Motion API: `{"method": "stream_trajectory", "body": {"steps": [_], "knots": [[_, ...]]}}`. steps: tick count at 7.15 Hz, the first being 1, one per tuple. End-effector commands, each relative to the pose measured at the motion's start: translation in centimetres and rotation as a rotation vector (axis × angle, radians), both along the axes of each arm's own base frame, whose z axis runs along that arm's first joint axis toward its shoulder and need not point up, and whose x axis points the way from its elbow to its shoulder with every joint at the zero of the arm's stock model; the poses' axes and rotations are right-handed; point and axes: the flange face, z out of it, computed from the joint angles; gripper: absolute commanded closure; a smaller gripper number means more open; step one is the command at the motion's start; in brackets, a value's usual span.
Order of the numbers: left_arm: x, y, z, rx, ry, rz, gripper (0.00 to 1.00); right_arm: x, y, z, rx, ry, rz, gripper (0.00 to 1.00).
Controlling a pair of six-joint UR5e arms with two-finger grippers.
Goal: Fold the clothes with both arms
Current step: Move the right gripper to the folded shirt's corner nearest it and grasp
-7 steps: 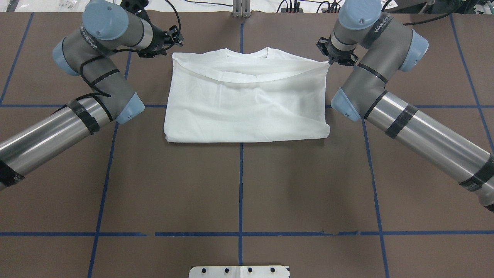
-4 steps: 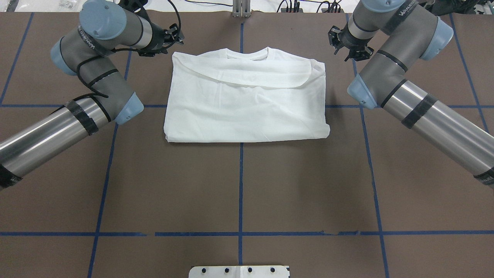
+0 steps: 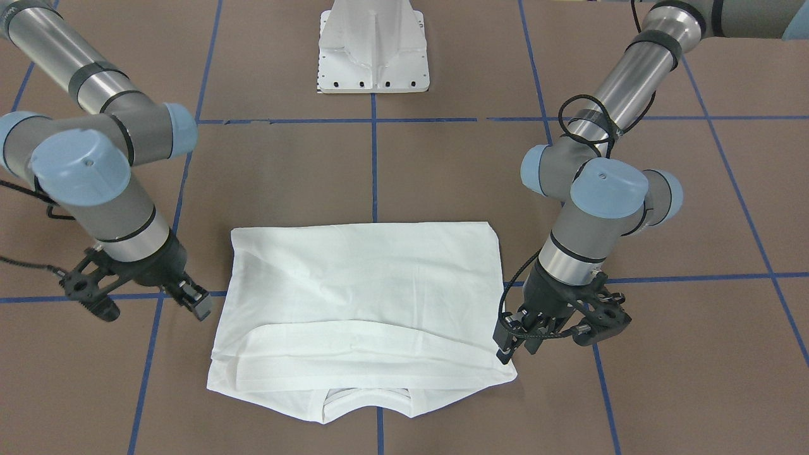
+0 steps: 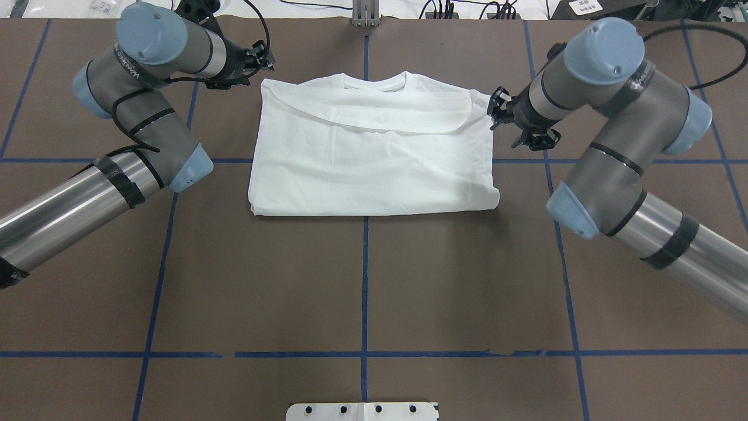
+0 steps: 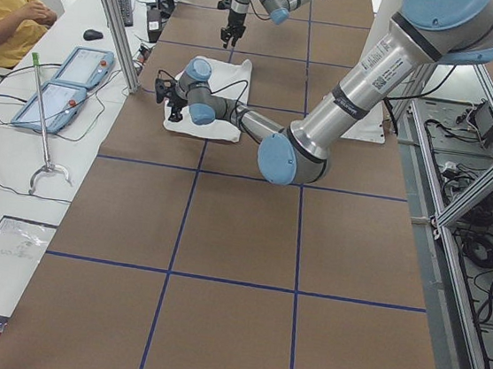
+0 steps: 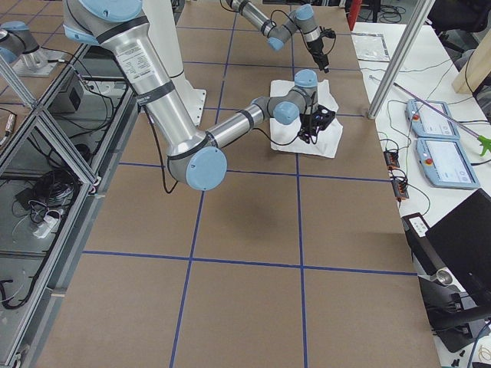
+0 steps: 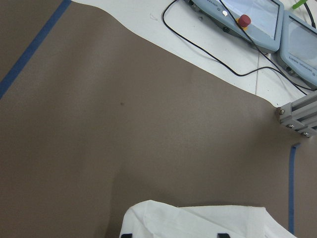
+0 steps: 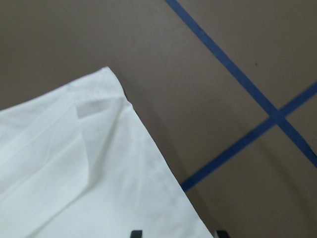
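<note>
Both grippers hang with jaws apart and hold nothing. The left gripper (image 4: 264, 60) sits just off the shirt's far left corner, and the right gripper (image 4: 497, 112) is just beside its right edge, near the middle.

The brown table (image 4: 263, 280) is crossed by a grid of blue tape lines (image 4: 364, 280). A wide bare stretch runs from the shirt's near edge back to the white pedestal (image 4: 362, 411), and more bare surface lies outside each arm.

The white shirt (image 4: 374, 169) lies flat in the far half of the table, folded into a rectangle that straddles the middle tape line. Its near edge is a straight fold, its left edge is tidy, and its near right corner bulges slightly. The folded-up hem end crosses the far part as a band with a curved lower edge. The ribbed collar (image 4: 374, 82) sits on the far edge, close to the table's rim and a metal post (image 4: 365, 13).
</note>
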Motion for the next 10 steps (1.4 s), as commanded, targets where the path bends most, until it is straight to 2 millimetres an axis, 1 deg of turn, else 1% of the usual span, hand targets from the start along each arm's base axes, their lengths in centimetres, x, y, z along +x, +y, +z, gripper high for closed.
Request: {"method": "stream_trajectory", "body": {"steps": [1, 2, 3, 5, 6, 8, 9, 10], "knots": [[0.0, 0.0, 0.1, 0.001, -0.002, 0.0, 0.35, -2.9, 6.7, 1.2, -0.035, 0.003, -0.009, 0.32], [0.0, 0.0, 0.1, 0.001, -0.002, 0.0, 0.35, -4.2, 7.3, 1.3, -0.007, 0.03, 0.017, 0.32], [-0.1, 0.1, 0.4, -0.002, -0.005, 0.0, 0.35, -4.5, 7.3, 1.3, -0.002, 0.033, 0.016, 0.31], [-0.1, 0.1, 0.3, 0.0, -0.003, 0.0, 0.35, -4.6, 7.1, 1.4, -0.045, 0.026, 0.063, 0.32], [-0.1, 0.2, 0.4, 0.0, -0.005, 0.0, 0.35, -4.9, 6.9, 2.1, -0.058, 0.037, 0.074, 0.32], [-0.2, 0.2, 0.2, 0.002, -0.003, -0.003, 0.35, -5.5, 6.7, 2.9, -0.073, 0.052, 0.079, 0.38], [-0.3, 0.2, 0.0, 0.006, 0.0, -0.003, 0.35, -6.0, 6.2, 2.6, -0.073, 0.054, 0.091, 0.53], [-0.3, 0.3, -0.2, 0.009, 0.001, -0.004, 0.35, -6.3, 6.0, 2.8, -0.094, 0.051, 0.106, 1.0]]}}
